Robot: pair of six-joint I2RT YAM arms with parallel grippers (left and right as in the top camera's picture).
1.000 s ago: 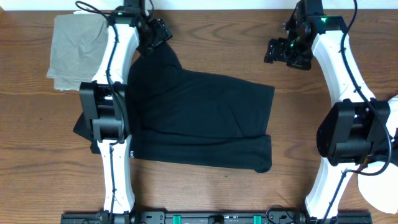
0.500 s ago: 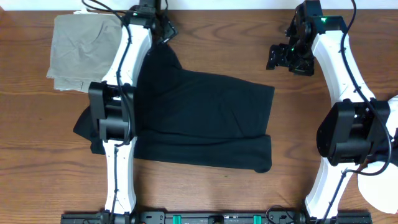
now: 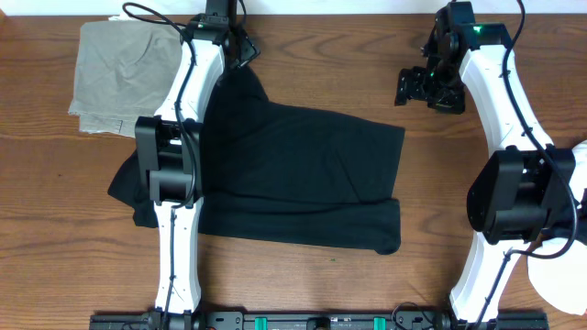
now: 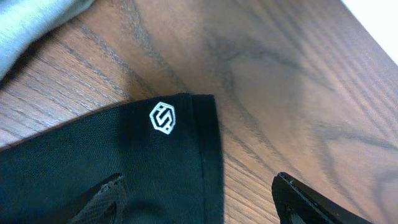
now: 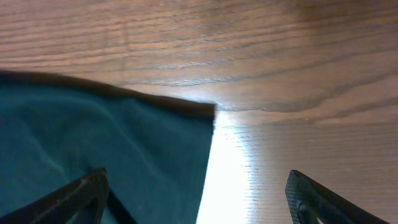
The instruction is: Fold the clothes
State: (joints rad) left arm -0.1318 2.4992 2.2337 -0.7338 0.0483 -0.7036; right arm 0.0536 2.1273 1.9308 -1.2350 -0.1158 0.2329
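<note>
One of the clothes, a black shirt, lies spread across the middle of the table with its lower edge doubled over. Its sleeve, marked by a small white hexagon logo, points to the back left. My left gripper hovers open over that sleeve's hem; one finger is above the fabric and the other above bare wood. My right gripper stands open behind the shirt's back right corner and holds nothing. In the wrist views, the left gripper and right gripper both straddle a fabric edge.
An olive-khaki folded garment lies at the back left, close to the left arm; its edge shows in the left wrist view. A white object sits at the front right table edge. Bare wood lies between the grippers.
My left gripper has come down a little and turned slightly, staying over the sleeve end. The right gripper has hardly moved. The shirt lies as before.
</note>
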